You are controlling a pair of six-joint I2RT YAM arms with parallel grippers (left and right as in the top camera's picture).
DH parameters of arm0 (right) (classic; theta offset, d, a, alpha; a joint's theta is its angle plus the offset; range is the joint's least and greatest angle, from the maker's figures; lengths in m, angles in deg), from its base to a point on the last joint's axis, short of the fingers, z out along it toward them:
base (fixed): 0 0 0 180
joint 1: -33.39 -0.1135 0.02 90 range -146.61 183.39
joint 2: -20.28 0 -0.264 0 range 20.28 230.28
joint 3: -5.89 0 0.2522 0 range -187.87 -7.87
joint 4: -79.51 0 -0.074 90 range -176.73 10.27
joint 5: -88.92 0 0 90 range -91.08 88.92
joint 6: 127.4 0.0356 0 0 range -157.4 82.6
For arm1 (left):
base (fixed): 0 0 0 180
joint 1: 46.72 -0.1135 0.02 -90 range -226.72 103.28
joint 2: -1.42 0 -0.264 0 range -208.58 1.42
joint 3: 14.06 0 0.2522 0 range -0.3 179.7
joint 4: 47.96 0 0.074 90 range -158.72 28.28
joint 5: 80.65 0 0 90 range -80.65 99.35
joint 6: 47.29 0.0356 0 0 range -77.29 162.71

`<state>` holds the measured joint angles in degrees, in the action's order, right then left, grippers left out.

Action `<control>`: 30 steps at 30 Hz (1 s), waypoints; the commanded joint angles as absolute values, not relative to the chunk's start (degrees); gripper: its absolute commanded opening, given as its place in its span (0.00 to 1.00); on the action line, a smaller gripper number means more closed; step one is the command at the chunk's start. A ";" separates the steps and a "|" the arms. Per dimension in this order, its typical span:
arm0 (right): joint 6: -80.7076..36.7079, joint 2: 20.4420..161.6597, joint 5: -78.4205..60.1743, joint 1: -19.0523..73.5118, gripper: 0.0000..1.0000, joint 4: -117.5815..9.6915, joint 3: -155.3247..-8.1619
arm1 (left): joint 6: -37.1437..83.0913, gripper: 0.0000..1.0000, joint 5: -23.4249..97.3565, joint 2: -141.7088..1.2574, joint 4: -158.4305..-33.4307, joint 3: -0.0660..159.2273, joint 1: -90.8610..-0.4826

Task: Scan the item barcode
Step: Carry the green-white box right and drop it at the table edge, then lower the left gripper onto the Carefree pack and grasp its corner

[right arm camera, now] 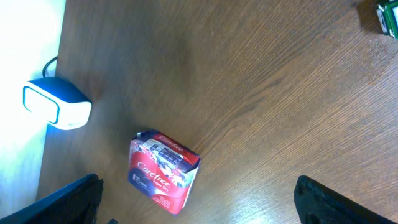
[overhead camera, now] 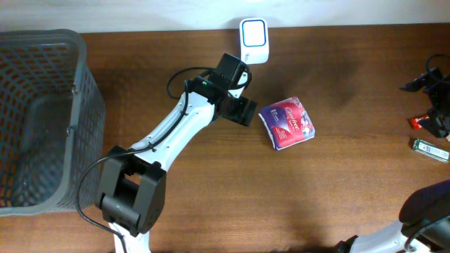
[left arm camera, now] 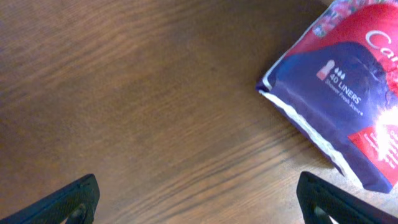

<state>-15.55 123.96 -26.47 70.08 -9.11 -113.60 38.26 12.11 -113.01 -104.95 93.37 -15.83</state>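
Brown wood-grain table [overhead camera: 351, 63] runs across all three views. The pack of liners [overhead camera: 287, 124], red and purple with white edging, lies flat near the middle of the table, below and to the right of the white scanner [overhead camera: 253, 41], which stands at the far edge with its blue-rimmed face lit. Pack and scanner are apart, with bare wood between them. The left gripper [overhead camera: 242, 111] hangs just beside the pack's left edge, and whether it touches the pack cannot be told from overhead. In the left wrist view its two dark fingers [left arm camera: 68, 202] sit wide apart at the bottom corners with only wood between them, so this pincer is spread and holds nothing. The pack fills the upper right of that view, and the words "40 LINERS" can be read on its dark blue panel. The right gripper [right arm camera: 199, 202] is well away at the right side of the table. Its fingers [right arm camera: 348, 199] are likewise parted wide and empty, and its camera looks across at the pack and the scanner from a distance. A grey mesh basket [overhead camera: 77, 105] stands at the left end of the table. A small green-and-white item [overhead camera: 430, 149] and a small red item [overhead camera: 416, 123] lie near the right edge.
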 commanded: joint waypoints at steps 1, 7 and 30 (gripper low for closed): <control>-16.16 123.87 -25.88 69.77 0.98 -9.15 -113.91 | 40.82 0.99 26.04 -112.25 -102.26 93.88 -15.45; -16.16 123.87 -25.90 69.77 0.99 -9.15 -113.91 | 41.52 0.99 22.80 -119.81 -80.90 92.37 -10.14; -16.16 123.87 -25.88 69.77 0.98 -9.15 -113.91 | 42.57 0.93 8.05 -123.98 -84.42 95.45 -5.27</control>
